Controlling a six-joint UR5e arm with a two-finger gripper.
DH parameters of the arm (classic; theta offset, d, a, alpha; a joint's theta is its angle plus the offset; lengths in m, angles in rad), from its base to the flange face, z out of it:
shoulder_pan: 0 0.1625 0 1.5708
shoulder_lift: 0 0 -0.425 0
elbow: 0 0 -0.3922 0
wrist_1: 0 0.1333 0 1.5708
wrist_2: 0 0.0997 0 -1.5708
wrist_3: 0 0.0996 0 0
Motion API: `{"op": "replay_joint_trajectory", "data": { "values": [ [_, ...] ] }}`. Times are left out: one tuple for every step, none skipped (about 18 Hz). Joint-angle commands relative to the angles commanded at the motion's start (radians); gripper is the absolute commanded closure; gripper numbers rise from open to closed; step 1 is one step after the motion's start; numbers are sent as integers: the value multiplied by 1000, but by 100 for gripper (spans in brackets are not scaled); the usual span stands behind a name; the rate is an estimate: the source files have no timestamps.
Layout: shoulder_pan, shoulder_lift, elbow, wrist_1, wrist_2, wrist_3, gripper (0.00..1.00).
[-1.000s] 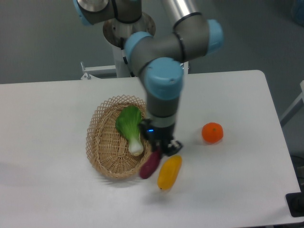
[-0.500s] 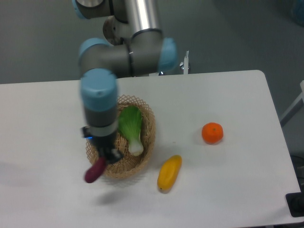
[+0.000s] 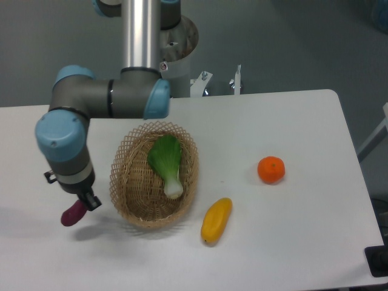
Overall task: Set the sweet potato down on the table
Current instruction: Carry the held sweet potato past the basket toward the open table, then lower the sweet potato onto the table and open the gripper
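The sweet potato (image 3: 73, 214) is a small dark purple tuber at the left side of the white table (image 3: 291, 151). My gripper (image 3: 83, 202) is shut on its upper end and holds it tilted, to the left of the wicker basket. A faint shadow lies on the table just under it; the sweet potato's lower tip hangs clear of the surface.
An oval wicker basket (image 3: 126, 195) stands left of centre with a green leafy vegetable (image 3: 167, 161) inside. A yellow oblong fruit (image 3: 216, 220) lies just right of the basket. A round orange fruit (image 3: 271, 170) sits farther right. The arm's elbow (image 3: 109, 100) reaches over the table's far left edge.
The gripper has swung left with the sweet potato, from the basket's right rim, across its front, to the open table left of the basket.
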Motion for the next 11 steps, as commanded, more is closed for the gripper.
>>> {"op": "replay_joint_trajectory", "data": {
  "values": [
    [-5,-8,0,0,0,-5,93],
    [-6,-14,0,0,-2,-8,90],
    [-9,-15,0,0,-2,-11,89],
    [-15,-17,0,2,-2,-14,86],
    [-17,-15,-2,2,-2,-15,83],
    [-17,-14,-2,0,-2,-15,70],
    [-17,-12,-2,3,0,-14,47],
    [-17,-9,0,5,0,-14,29],
    [-17,-6,0,5,2,-14,11],
    [-15,0,0,5,5,-14,0],
    [-15,8,2,5,9,-14,0]
  ]
}}
